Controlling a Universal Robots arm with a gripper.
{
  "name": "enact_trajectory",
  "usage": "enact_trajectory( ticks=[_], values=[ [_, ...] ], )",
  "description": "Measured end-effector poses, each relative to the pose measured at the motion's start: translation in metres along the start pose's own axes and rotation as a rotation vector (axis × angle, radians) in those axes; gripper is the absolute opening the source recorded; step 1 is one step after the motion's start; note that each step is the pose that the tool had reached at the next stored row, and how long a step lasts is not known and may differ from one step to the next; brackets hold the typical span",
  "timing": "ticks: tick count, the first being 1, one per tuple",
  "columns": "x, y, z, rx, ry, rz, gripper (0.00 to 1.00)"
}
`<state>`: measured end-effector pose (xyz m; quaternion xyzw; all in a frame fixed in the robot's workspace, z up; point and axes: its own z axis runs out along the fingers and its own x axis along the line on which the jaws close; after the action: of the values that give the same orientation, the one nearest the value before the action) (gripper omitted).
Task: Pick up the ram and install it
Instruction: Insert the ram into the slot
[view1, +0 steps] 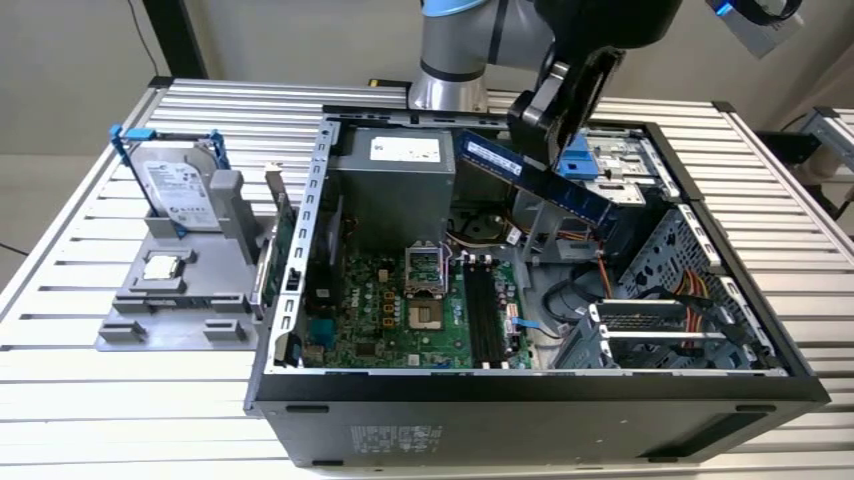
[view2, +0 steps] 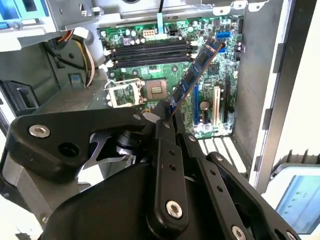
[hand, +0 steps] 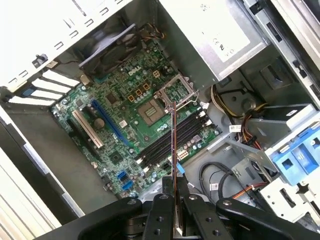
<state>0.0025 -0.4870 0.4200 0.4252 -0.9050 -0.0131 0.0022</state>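
The ram (view1: 534, 175) is a long bluish stick with dark chips, held tilted in the air above the open computer case (view1: 534, 385). My gripper (view1: 551, 158) is shut on it near its middle, over the back right of the case in the exterior view. In the second wrist view the ram (view2: 194, 74) sticks out from the gripper (view2: 167, 114) over the green motherboard (view2: 220, 115). In the first wrist view the ram (hand: 173, 145) shows edge-on, reaching from the gripper (hand: 175, 194) across the black memory slots (hand: 192, 125). The slots (view1: 483, 318) lie below it, apart from it.
A silver hard drive (view1: 174, 185) in a blue bracket and a small square processor chip (view1: 163, 266) rest on a grey stand at the exterior view's left. Inside the case are the grey power supply (view1: 394, 185), the processor socket (view1: 423, 290), bundled cables (view1: 601, 240) and a metal drive cage (view1: 667, 320).
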Motion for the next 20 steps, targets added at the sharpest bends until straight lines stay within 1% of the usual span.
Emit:
enact_trajectory(
  ticks=[20],
  values=[
    [0.0000, 0.0000, 0.0000, 0.0016, -0.0057, 0.225, 0.00]
  ],
)
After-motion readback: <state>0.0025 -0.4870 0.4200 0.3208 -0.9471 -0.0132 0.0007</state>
